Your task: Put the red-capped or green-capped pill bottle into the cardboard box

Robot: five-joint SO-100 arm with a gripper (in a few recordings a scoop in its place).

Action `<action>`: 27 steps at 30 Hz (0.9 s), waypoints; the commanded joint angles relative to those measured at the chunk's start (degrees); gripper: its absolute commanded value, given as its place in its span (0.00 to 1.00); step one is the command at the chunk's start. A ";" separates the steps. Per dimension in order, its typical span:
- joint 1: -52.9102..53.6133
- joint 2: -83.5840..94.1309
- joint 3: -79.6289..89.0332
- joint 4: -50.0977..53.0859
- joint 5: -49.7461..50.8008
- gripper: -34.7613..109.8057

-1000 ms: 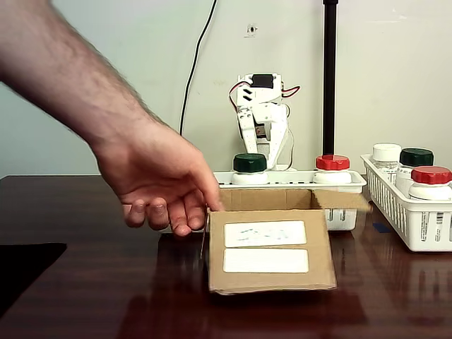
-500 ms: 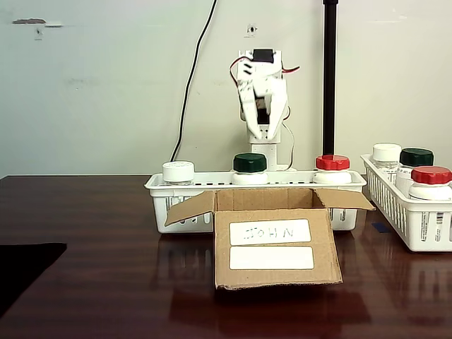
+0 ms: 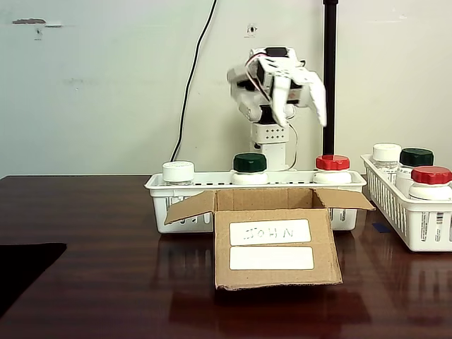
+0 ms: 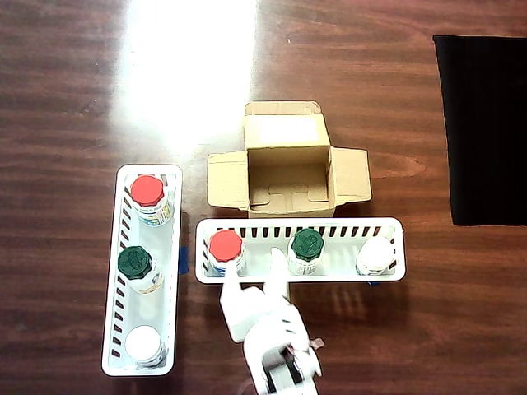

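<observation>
Red-capped pill bottle point(image 4: 225, 249) stands upright at the basket's point(image 4: 387, 277) left end in the overhead view, directly ahead of the spread, empty fingers point(image 4: 230, 287), with the open cardboard box point(image 4: 287, 164) just beyond.

White plastic arm point(image 3: 272, 92) with tapered white fingers point(image 4: 277, 269) (red wires, black motor on top)

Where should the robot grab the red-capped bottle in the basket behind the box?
By the red cap, from straight above. The pill bottle stands upright with its body sunk inside the basket, so the cap alone sticks out. The open tool hangs just beside it.
</observation>
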 commanded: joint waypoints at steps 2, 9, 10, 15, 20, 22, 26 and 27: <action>-3.52 -17.75 -9.84 -12.74 -1.32 0.67; -4.31 -31.82 -16.00 -20.04 -0.88 0.67; -3.96 -33.05 -16.26 -20.74 -0.35 0.67; -2.02 -34.89 -15.12 -22.59 2.20 0.67; 1.67 -30.15 -10.20 -22.50 5.36 0.67; 2.99 -29.18 -8.44 -22.59 6.06 0.67; 2.72 -25.22 -4.31 -23.20 5.01 0.67; 2.20 -23.64 -3.08 -23.20 4.66 0.67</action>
